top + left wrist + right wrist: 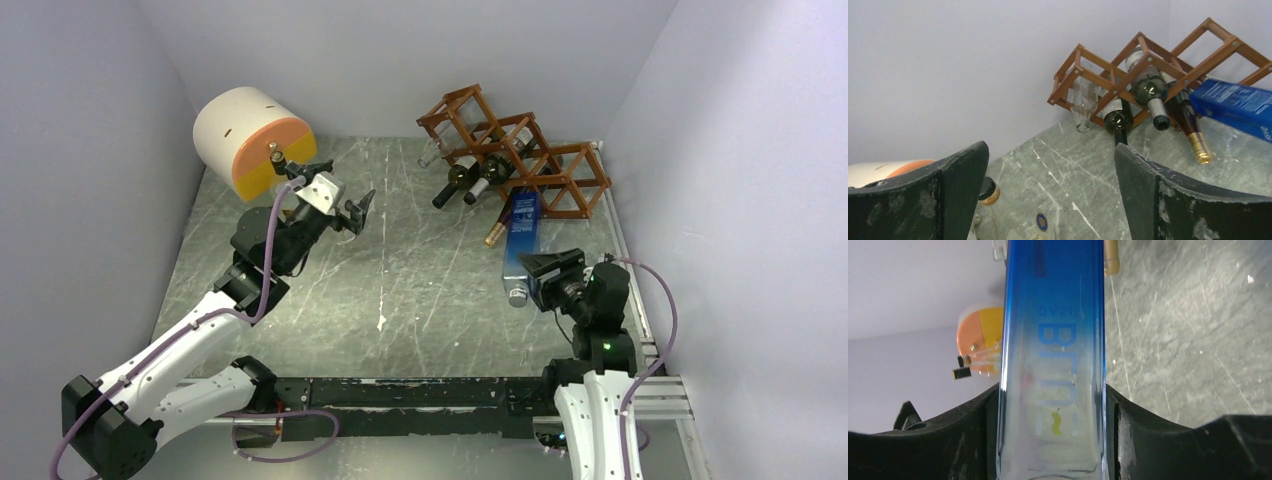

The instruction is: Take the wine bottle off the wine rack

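Wine bottle (1053,365) sits clamped between the right fingers (1173,445).

The blue wine bottle (521,238) slants beside the wine rack (540,160).

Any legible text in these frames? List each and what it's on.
"Br": large pale letters on the blue bottle, right wrist view; the letters after it fade out.
Small line above those letters: blurred, unreadable.
Labels on the dark wine bottles in the wine rack: too small to read.
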Controlling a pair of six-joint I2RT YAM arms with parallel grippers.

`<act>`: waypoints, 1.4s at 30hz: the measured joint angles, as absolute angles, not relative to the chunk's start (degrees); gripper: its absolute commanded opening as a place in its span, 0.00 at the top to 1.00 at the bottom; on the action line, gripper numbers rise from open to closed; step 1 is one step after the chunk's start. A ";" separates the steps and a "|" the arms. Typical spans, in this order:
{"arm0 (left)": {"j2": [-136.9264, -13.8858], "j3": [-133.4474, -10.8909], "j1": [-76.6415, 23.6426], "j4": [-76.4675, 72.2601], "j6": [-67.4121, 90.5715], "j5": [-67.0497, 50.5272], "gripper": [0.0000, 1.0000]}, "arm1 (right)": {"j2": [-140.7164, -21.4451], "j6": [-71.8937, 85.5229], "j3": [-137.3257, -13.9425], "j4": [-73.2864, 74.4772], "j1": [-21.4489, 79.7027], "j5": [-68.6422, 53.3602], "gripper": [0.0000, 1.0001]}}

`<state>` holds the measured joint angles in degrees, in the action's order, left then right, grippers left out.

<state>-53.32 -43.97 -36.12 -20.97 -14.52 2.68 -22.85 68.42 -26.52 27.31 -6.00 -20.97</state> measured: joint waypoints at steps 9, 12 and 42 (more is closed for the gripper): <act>-54.08 -44.53 -37.74 -21.12 -15.99 -10.09 0.01 | -22.09 65.65 -28.97 33.41 -6.00 -28.82 1.00; -54.13 -44.36 -39.77 -21.15 -17.89 -16.73 0.01 | -22.06 65.25 -29.28 34.65 -6.00 -31.20 1.00; -71.61 -47.55 -59.46 -6.81 -31.75 -27.40 0.05 | -47.75 45.06 -33.15 38.15 9.37 -44.80 1.00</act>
<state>-71.61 -47.55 -59.46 -6.81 -31.75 -27.40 -47.75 45.06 -33.15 38.15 9.37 -44.80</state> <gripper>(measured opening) 0.953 0.642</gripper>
